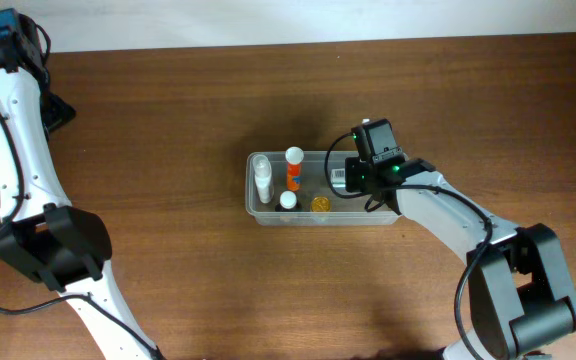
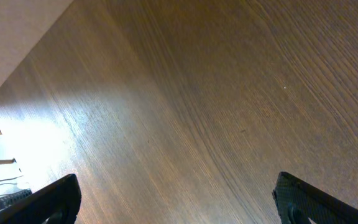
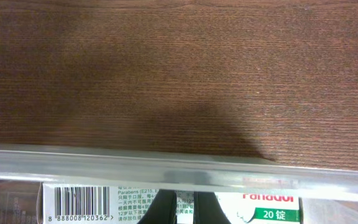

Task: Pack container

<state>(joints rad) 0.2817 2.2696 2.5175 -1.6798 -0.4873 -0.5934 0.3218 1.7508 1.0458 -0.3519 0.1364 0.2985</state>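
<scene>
The clear plastic container (image 1: 378, 216) stands mid-table. It holds a white bottle (image 1: 262, 178), an orange bottle with a white cap (image 1: 293, 168), a small white-capped bottle (image 1: 287, 199), a small amber item (image 1: 320, 204) and a white medicine box (image 1: 338, 176). My right gripper (image 1: 352, 177) reaches into the container's right part. In the right wrist view its fingers (image 3: 185, 208) are almost together in front of the box face (image 3: 79, 200), behind the container's rim (image 3: 166, 165). My left gripper (image 2: 179, 205) is open and empty over bare table, far from the container.
The brown wooden table (image 1: 168, 120) surrounds the container. The left arm (image 1: 18, 120) runs along the table's far left edge. A pale wall edge (image 2: 11, 37) shows in the left wrist view.
</scene>
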